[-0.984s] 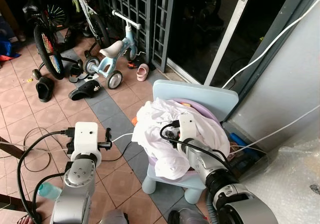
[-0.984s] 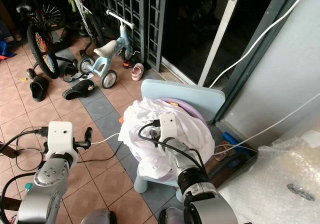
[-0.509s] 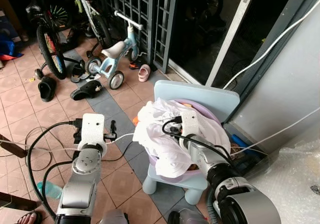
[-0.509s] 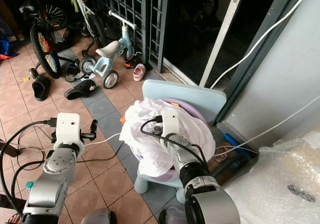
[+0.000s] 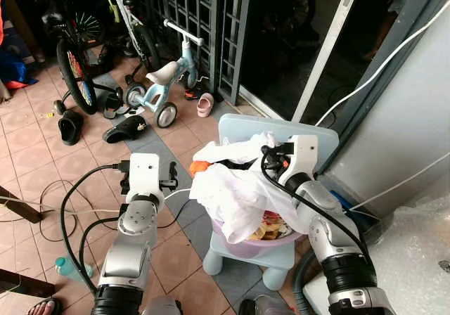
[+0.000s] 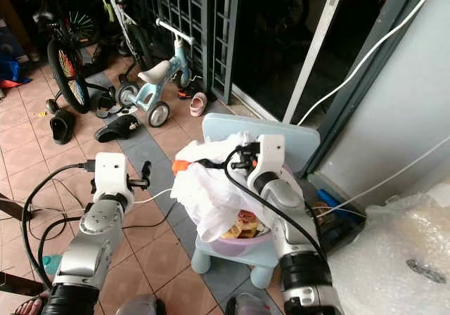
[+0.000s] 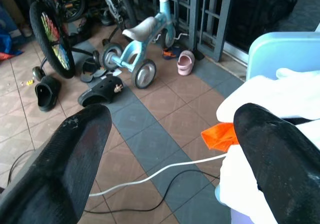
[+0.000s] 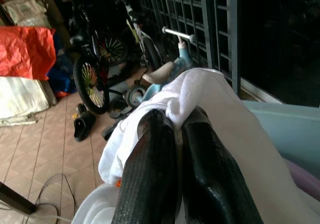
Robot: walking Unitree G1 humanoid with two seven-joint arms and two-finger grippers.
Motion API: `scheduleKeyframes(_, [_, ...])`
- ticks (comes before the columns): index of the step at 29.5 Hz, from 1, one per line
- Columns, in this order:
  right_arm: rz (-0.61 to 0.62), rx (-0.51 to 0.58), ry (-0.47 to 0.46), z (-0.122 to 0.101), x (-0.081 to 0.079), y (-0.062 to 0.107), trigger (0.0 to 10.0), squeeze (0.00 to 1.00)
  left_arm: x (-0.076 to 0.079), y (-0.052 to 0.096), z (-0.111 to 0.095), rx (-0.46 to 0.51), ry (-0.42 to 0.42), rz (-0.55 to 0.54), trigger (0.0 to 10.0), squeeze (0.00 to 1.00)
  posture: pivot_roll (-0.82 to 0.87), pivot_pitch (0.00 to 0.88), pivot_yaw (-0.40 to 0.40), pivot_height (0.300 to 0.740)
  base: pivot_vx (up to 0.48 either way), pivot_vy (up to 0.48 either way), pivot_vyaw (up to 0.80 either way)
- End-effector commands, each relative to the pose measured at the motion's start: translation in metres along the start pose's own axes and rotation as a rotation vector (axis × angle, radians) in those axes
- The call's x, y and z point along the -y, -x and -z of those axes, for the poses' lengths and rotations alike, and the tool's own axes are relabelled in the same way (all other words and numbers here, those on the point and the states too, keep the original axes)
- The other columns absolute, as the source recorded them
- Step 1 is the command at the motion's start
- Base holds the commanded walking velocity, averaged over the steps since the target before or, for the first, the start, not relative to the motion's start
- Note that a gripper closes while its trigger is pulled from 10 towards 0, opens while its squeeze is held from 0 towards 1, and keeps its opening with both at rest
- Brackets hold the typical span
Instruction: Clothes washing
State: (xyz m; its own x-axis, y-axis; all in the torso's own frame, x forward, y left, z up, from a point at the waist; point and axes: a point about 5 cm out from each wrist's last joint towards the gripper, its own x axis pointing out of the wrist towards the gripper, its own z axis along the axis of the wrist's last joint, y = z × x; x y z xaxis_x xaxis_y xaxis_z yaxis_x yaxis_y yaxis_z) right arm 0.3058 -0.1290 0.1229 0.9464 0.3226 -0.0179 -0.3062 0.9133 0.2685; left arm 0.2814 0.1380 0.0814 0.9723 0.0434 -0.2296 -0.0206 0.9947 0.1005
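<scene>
Since a second ago your right gripper has been lifting the white cloth up off the heap, so the purple basin is now showing its rim and some patterned, orange-and-yellow laundry inside. Your left arm has also been coming closer to the basin.

You are pinching a fold of the cloth: in the right wrist view the two black fingers are pressed together on a bunched ridge of white fabric. The gripper is holding it above the basin, on the side nearer the pale blue chair back. From there the cloth is draping down over the basin's near edge and hanging in front of it.

The basin is sitting on the seat of the small blue chair. An orange scrap is poking out from under the cloth on the basin's left side.

Your left gripper is hovering left of the basin, near it but not touching anything. Its fingers are spread wide apart and holding nothing; the left wrist view is looking between them at the orange scrap and a white cable lying on the tiled floor.

Well beyond the basin, a light blue balance bike, a pink shoe and dark sandals are standing by the metal gate.
</scene>
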Motion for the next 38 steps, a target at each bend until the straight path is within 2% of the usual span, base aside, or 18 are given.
scheduleKeyframes(1, [-0.009, 0.094, -0.005, -0.023, 0.000, 0.005, 0.0, 0.00, 0.005, -0.002, 0.000, 0.004, -0.016, 0.016, 10.0, 0.00, -0.05, 0.000, 0.006, 0.740, 0.000, 0.000, 0.00])
scheduleKeyframes(4, [0.019, 0.171, -0.003, -0.046, 0.000, 0.013, 0.0, 0.00, 0.009, -0.003, -0.001, 0.014, -0.009, 0.033, 10.0, 0.00, -0.07, 0.000, 0.016, 0.740, 0.000, 0.000, 0.00])
scheduleKeyframes(6, [0.036, 0.192, 0.022, -0.051, 0.002, 0.011, 0.0, 0.00, 0.010, -0.003, -0.001, 0.015, -0.010, 0.034, 10.0, 0.00, -0.07, 0.000, 0.017, 0.740, 0.000, 0.000, 0.00])
scheduleKeyframes(12, [0.068, 0.194, 0.059, -0.054, 0.004, 0.007, 0.0, 0.00, 0.012, -0.002, -0.001, 0.018, -0.011, 0.029, 10.0, 0.00, -0.05, 0.000, 0.010, 0.740, 0.000, 0.000, 0.00])
scheduleKeyframes(16, [0.051, 0.168, 0.053, -0.050, -0.002, 0.005, 0.0, 0.00, 0.009, -0.001, 0.001, 0.015, -0.001, 0.014, 10.0, 0.00, -0.04, 0.000, 0.001, 0.740, -0.238, 0.000, 0.00])
scheduleKeyframes(17, [0.043, 0.159, 0.066, -0.049, -0.004, 0.006, 3.3, 0.00, 0.009, -0.001, 0.001, 0.015, 0.000, 0.013, 10.0, 0.00, -0.04, 0.000, -0.004, 0.740, -0.368, 0.000, 0.00])
scheduleKeyframes(18, [0.032, 0.145, 0.090, -0.046, -0.007, 0.006, 10.0, 0.00, 0.009, 0.000, 0.001, 0.015, 0.002, 0.011, 10.0, 0.00, -0.04, 0.000, -0.004, 0.740, -0.375, 0.000, 0.00])
scheduleKeyframes(26, [0.031, 0.135, 0.115, -0.044, -0.009, 0.006, 10.0, 0.00, 0.011, 0.000, 0.002, 0.010, 0.005, 0.019, 10.0, 0.00, -0.05, 0.000, 0.002, 0.740, -0.370, 0.000, 0.00])
scheduleKeyframes(38, [0.063, 0.105, 0.147, -0.040, -0.002, 0.003, 10.0, 0.00, 0.012, -0.001, 0.001, 0.007, 0.005, 0.021, 10.0, 0.00, -0.05, 0.000, -0.004, 0.740, -0.345, 0.000, 0.00])
